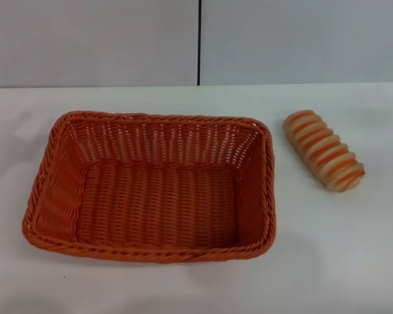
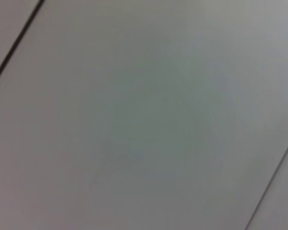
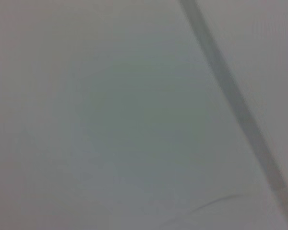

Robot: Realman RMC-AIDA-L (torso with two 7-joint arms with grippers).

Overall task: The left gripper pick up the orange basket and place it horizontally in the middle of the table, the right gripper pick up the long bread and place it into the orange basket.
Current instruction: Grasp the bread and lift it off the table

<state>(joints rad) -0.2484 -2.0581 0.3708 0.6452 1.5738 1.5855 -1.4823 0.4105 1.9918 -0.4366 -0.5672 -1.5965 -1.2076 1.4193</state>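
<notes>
The orange basket [image 1: 154, 186] lies on the white table [image 1: 327, 248], left of the middle, its long side running left to right and nothing inside it. The long bread [image 1: 323, 150], cream with orange stripes, lies on the table to the basket's right, angled from back left to front right, a short gap from the rim. Neither gripper shows in the head view. Both wrist views show only plain grey panels with dark seams, and no fingers.
A grey wall with a dark vertical seam [image 1: 199, 42] stands behind the table's back edge. Bare tabletop lies in front of the basket and around the bread.
</notes>
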